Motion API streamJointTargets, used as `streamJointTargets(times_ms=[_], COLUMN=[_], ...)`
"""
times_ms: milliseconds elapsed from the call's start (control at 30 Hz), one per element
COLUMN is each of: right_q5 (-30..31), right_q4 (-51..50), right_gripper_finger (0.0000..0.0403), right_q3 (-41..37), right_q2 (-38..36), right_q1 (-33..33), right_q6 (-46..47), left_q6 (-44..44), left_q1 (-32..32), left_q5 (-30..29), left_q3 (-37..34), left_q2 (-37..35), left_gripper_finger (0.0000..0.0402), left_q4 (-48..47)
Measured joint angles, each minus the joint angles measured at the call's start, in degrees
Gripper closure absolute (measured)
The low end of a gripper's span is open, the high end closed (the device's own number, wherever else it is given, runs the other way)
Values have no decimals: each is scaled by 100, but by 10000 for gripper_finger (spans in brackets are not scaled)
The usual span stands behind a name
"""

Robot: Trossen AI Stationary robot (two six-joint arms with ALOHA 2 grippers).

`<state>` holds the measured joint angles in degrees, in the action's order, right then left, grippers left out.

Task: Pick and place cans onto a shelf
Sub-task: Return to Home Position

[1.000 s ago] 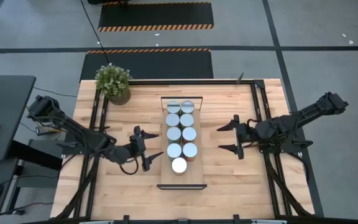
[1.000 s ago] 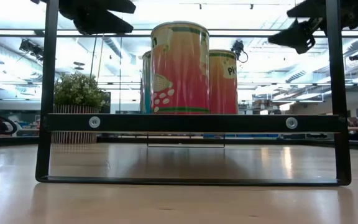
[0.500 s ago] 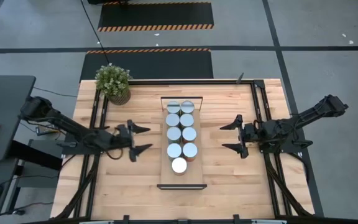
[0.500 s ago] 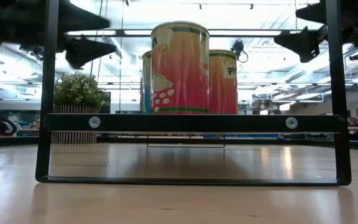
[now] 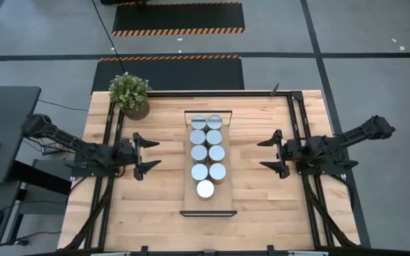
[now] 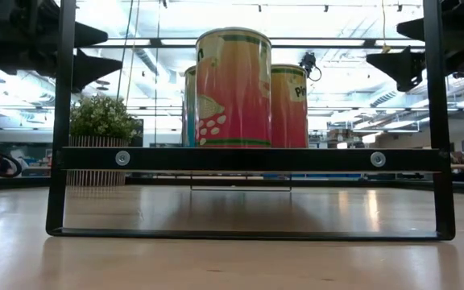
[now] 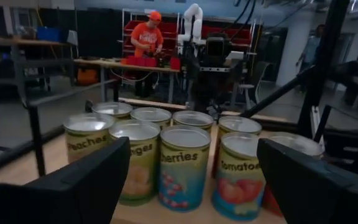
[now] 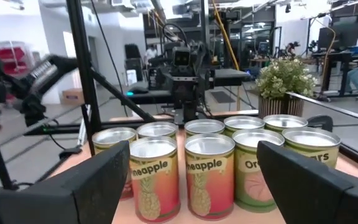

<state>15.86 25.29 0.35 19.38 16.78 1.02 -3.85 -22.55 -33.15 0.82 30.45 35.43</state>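
Nine cans stand on the shelf, which runs near to far across the middle of the surface. One can stands alone toward the near end, then four pairs reach the far end. None shows off the shelf, so placing looks finished. Left gripper and right gripper, both released and empty, flank the row, apart from it.

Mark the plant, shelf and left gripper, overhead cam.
plant (image 5: 129, 91), high view, leafy top.
shelf (image 5: 208, 204), high view, bare end of the board.
left gripper (image 5: 155, 153), high view, midway between open fingertips.
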Motion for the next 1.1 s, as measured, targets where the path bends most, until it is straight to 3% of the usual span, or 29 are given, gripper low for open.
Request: streamJointTargets(times_ms=[333, 567, 833, 967, 1100], right_q5=[-519, -522, -174, -44, -49], right_q4=[-456, -887, -943, -979, -991], right_gripper_finger=[44, 44, 44, 44, 44], right_q3=[1, 1, 1, 1, 1], right_q2=[-816, -1327, -1559, -1557, -1555], right_q1=[2, 4, 7, 4, 7], right_q6=[-95, 178, 231, 215, 50], left_q6=[1056, 975, 749, 834, 896], left_q1=[-48, -149, -247, -245, -247], left_q5=[251, 185, 425, 1251, 1496], left_q3=[0, 2, -20, -22, -24], left_q2=[-1818, -3044, -3019, -3010, -3003], left_gripper_finger=[44, 44, 44, 44, 44], left_q4=[-1260, -2355, -2511, -2651, -2861])
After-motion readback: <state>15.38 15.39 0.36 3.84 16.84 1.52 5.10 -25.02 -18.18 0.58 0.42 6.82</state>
